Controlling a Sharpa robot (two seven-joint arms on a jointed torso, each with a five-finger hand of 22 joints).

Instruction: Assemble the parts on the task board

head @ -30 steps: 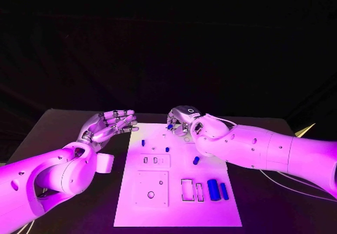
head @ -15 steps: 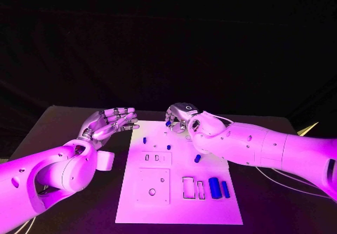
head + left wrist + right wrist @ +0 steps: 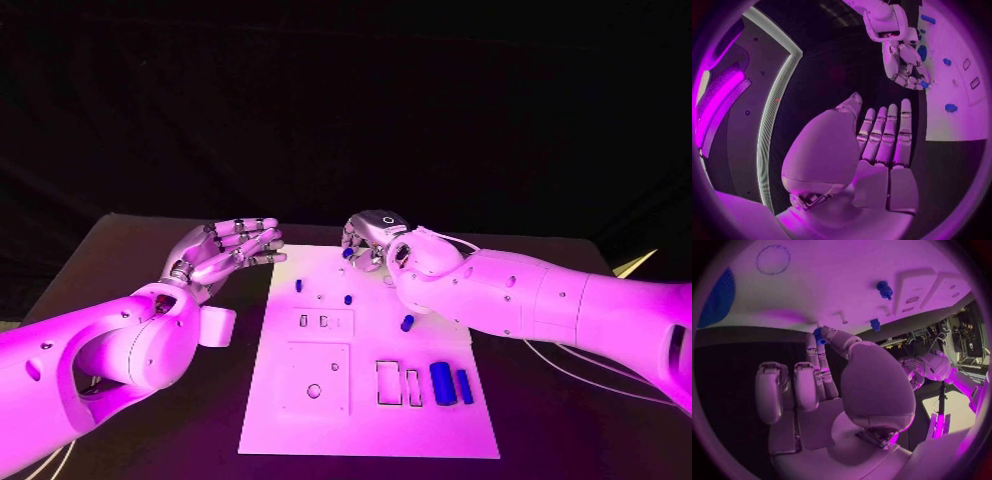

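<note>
Flat white task board (image 3: 368, 400), a smooth rectangle in the lower middle of the frame, cut with rectangular recesses. Right hand (image 3: 372, 238) of jointed silver metal at the board's upper edge, pinching a small blue part (image 3: 348, 254) between thumb and fingertip, other fingers curled. Left hand (image 3: 224, 252) left of the board's top corner, palm turned inward, fingers apart and holding nothing. Blue cylindrical part (image 3: 441, 383) and slimmer blue bar (image 3: 464, 386) lying side by side at the board's lower right. Short blue pegs (image 3: 299, 285) near the upper left.
</note>
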